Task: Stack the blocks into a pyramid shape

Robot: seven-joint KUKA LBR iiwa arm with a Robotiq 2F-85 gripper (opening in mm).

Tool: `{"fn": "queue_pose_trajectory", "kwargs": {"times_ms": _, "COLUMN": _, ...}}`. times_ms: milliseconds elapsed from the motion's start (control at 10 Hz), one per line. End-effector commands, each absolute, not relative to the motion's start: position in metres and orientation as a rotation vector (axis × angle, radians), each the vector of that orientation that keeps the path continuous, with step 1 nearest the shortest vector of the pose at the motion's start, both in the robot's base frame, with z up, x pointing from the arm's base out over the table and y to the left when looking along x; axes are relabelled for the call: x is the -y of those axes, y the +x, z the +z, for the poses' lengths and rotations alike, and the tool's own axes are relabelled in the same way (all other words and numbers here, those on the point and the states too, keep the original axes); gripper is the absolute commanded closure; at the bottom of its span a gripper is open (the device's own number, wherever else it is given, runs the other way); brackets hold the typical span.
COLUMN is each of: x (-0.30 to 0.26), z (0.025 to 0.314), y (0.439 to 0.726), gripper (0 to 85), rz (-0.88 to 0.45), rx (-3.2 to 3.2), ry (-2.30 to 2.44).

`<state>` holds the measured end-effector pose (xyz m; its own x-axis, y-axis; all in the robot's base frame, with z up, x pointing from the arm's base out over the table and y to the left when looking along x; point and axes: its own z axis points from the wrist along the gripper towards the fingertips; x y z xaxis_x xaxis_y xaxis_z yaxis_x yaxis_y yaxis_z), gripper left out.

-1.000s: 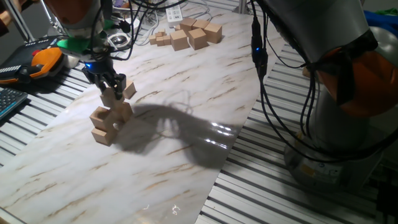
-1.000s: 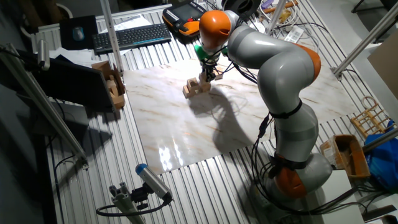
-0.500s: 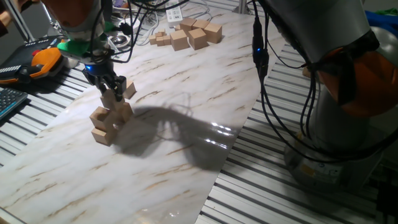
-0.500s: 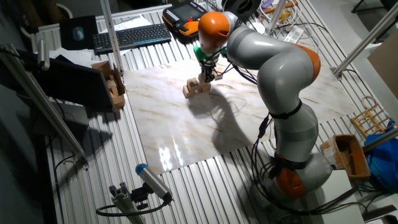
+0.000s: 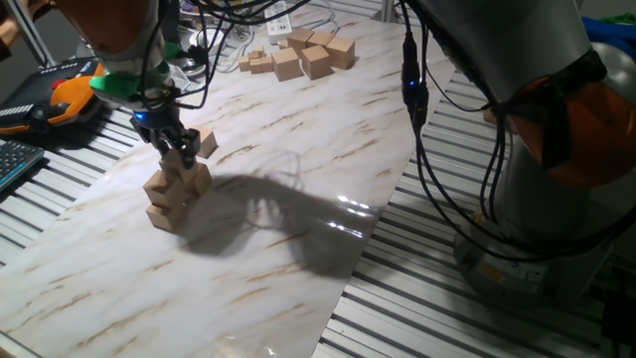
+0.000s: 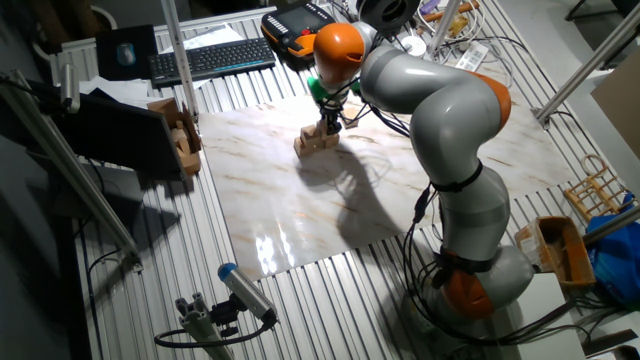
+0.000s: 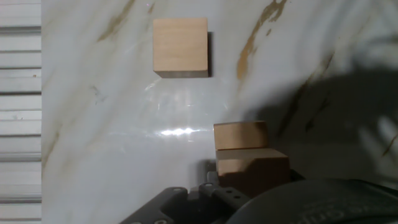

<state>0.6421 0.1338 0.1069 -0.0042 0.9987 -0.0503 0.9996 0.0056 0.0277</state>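
The tool sits right atop the pyramid shape near the marble surface's left edge, apparently clamped on the top block (its jaws are hidden, so I cannot tell). A lone block lies beside. Any sideways drag during release could topple the uneven stack.

The hand sits atop the stacked blocks on the table.
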Motion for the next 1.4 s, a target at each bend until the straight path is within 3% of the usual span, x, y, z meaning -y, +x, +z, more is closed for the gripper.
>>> {"fn": "queue_pose_trajectory", "kwargs": {"times_ms": 0, "x": -0.134, "z": 0.107, "y": 0.642, "gripper": 85.0, "rz": -0.021, "rx": -2.187, "ry": 2.181}}
{"fn": "queue_pose_trajectory", "kwargs": {"times_ms": 1300, "x": -0.137, "z": 0.096, "y": 0.640, "gripper": 85.0, "rz": 0.002, "rx": -2.208, "ry": 2.169}}
